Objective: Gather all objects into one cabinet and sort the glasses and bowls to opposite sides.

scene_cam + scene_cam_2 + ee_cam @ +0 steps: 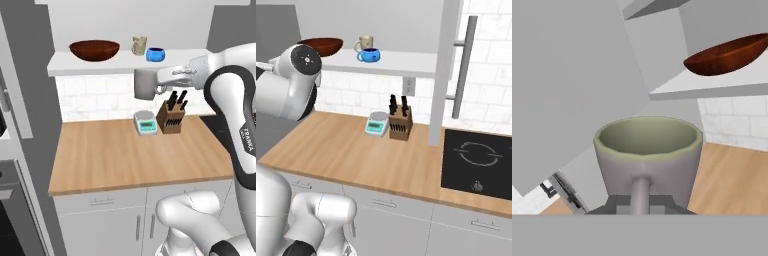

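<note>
Mug: a plain grey ceramic-looking mug with a handle (145, 84) hung in the air just below the front edge of the shelf, upright, its mouth open upward; in the hand view (648, 159) its inside looked pale greenish and its rim slightly faceted.
Jaws: the gripper (165, 87) held the mug by its handle, jaws drawn narrow on that thin stem, probably so the cup stayed level while carried.
Shelf: the wide white open shelf slab with grey back wall (65, 64) sat just above the mug.
On the shelf: a wide shallow dark red-brown wooden bowl (94, 50) at the left; a beige speckled tumbler (139, 45) and a small glossy blue mug (155, 54) close together at the right.
Judgement: the mug looked like the last piece to go up, and belonged beside the tumbler.
Counter: a smooth wooden counter (110, 160) carried a small kitchen scale (145, 122) and a wooden knife block (170, 117), side by side.
</note>
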